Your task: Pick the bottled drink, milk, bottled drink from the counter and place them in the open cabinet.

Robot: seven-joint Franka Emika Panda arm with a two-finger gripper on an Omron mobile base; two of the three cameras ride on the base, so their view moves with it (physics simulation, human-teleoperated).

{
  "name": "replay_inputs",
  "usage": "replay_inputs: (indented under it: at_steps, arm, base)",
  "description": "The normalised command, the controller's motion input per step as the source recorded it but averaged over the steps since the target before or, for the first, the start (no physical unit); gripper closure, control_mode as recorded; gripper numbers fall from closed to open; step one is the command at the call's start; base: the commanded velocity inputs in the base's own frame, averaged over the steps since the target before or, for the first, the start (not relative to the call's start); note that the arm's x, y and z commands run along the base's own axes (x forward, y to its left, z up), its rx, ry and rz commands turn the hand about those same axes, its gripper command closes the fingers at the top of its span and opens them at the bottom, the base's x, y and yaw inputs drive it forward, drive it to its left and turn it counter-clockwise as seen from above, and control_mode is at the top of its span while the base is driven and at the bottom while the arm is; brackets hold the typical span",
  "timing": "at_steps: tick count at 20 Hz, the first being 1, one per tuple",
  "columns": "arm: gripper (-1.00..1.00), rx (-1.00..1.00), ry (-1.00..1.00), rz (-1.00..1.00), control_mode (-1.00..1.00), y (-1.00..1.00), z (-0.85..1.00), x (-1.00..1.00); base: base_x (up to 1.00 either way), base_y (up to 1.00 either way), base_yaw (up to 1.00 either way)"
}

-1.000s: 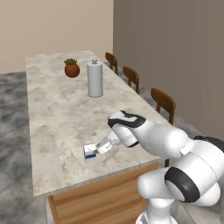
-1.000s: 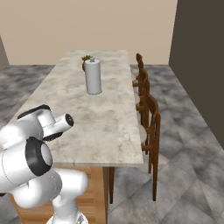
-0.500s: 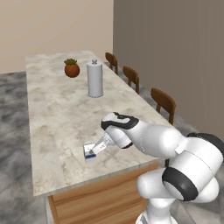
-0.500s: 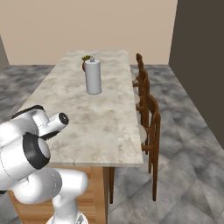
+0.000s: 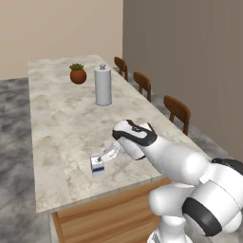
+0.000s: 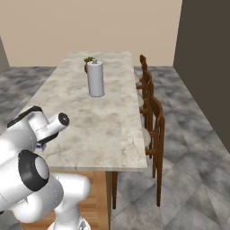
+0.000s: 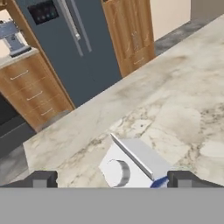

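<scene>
Arm bent low over counter (image 5: 61, 123) | gripper (image 7: 112, 178) spread, straddling milk (image 5: 98, 165)

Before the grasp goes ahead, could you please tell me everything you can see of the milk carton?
The milk carton is small and white with blue panels, seemingly cardboard, and stands on the beige marble-look counter near its front edge. The hand view looks down on its gabled top, with a ridge and a round white cap. The open gripper brackets it, one finger tip on each side. Whether the fingers touch it cannot be told.
</scene>
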Motion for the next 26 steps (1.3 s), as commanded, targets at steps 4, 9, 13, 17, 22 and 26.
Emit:
replay_inputs:
  at_steps: [4, 9, 13, 17, 22, 26]
  arm:
    - [-1.00, -0.13, -0.02, -0.05, -1.00, 0.08, 0.29, -0.01]
    - [-1.00, -0.32, 0.05, 0.00, -1.00, 0.29, 0.00, 0.00]
    - [-1.00, -0.24, 0.06, -0.01, -1.00, 0.15, 0.20, -0.01]
    - [-1.00, -0.14, 0.01, -0.01, -1.00, 0.01, 0.46, -0.03]
    - [-1.00, -0.14, 0.01, 0.00, -1.00, 0.07, 0.02, 0.00]
    - [-1.00, -0.14, 0.08, 0.01, -1.00, 0.01, -0.12, 0.18]
  base:
    - [0.00, 0.00, 0.00]
    - [0.00, 0.00, 0.00]
    - [0.00, 0.00, 0.00]
    - [0.00, 0.00, 0.00]
    - [0.00, 0.00, 0.00]
    - [0.00, 0.00, 0.00]
